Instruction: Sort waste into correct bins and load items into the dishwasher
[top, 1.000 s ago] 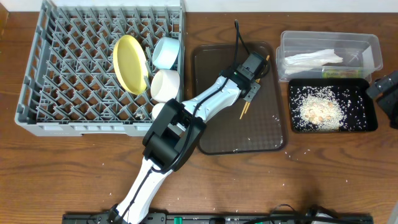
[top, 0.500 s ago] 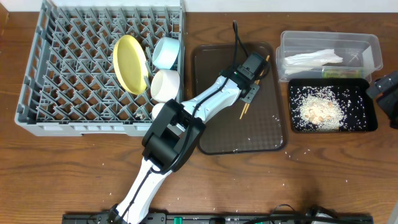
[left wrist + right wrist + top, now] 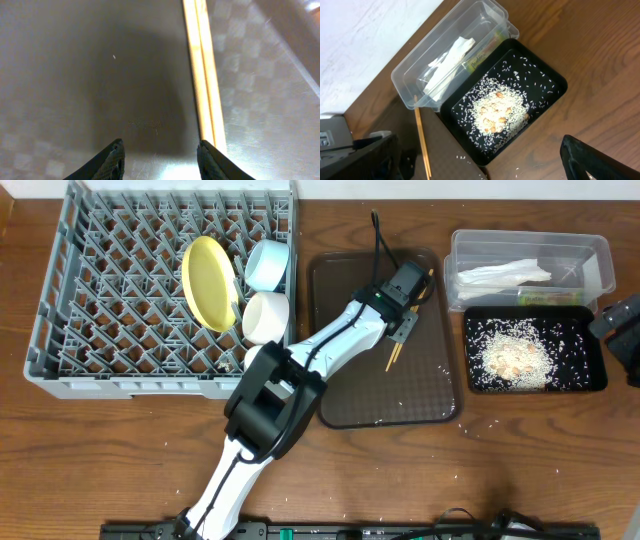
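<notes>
Flat on the brown tray (image 3: 420, 390), near its far right corner and angled toward the near edge: chopsticks (image 3: 202, 75), side by side and touching. Low over them, the left gripper (image 3: 160, 161), fingers partly spread and pinching nothing. Sticks running under one fingertip (image 3: 210, 161), touching it or not impossible to tell; only bare tray across the gap. Left of the tray, a grey dish rack (image 3: 45, 310) with a yellow plate (image 3: 207, 280) on edge, a light-blue bowl (image 3: 268, 265) and a white bowl (image 3: 266, 315) along its right side. Right of the tray, a clear tub (image 3: 530, 242) holding a napkin (image 3: 505, 275) and a wrapper (image 3: 545, 297), and nearer, touching it, a black tray (image 3: 590, 380) of rice (image 3: 515, 355). At the table's right edge, the right gripper (image 3: 480, 157), fingers spread wide, empty. Against a second ago, little changed: gripper over the same spot, elbow nudged slightly toward the rack's near right corner.
</notes>
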You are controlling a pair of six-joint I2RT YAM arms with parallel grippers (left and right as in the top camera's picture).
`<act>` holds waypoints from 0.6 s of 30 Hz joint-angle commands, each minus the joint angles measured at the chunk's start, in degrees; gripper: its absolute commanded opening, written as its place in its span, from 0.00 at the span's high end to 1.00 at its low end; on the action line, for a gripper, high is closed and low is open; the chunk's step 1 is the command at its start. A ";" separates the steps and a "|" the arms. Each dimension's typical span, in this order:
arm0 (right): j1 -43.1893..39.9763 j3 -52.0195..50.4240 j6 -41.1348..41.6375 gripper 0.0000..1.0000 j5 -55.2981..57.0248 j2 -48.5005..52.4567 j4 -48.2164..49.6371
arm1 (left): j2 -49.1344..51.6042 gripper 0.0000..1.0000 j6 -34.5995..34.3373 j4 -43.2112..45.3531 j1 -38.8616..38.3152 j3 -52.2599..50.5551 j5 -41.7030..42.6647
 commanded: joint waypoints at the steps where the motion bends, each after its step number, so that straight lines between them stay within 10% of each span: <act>1: -0.57 0.15 0.63 0.01 -0.07 0.00 -0.07 | -3.23 0.51 -0.52 -0.22 0.00 0.50 -0.07; 18: -0.57 0.15 0.63 0.01 -0.07 0.00 -0.07 | -0.33 0.51 4.31 -0.31 -0.46 0.48 4.02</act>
